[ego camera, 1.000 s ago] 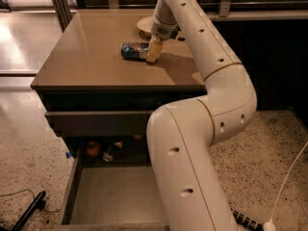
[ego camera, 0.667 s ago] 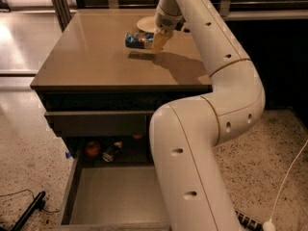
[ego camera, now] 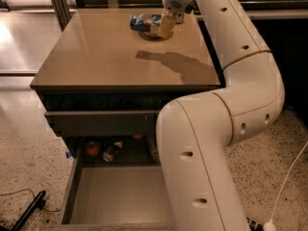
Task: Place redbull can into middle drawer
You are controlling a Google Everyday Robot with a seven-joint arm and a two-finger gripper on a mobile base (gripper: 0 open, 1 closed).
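The redbull can (ego camera: 141, 21), blue and silver, lies sideways in the air above the far part of the brown cabinet top (ego camera: 106, 57). My gripper (ego camera: 162, 28) is at the can's right end and shut on it, its pale fingers (ego camera: 166, 25) pointing down. The arm's shadow (ego camera: 173, 64) falls on the top in front of it. Low in the view the middle drawer (ego camera: 120, 196) is pulled out, showing a bare grey floor and low side walls.
A closed drawer front (ego camera: 101, 122) sits just under the cabinet top. Behind the open drawer, in the shadowed recess, are a red-orange round thing (ego camera: 92, 148) and a dark can (ego camera: 111, 152). My white arm (ego camera: 202, 148) covers the cabinet's right side. A black cable (ego camera: 29, 211) lies on the floor.
The gripper has risen from the cabinet top with the can in it and moved toward the far edge. The can no longer rests on the surface.
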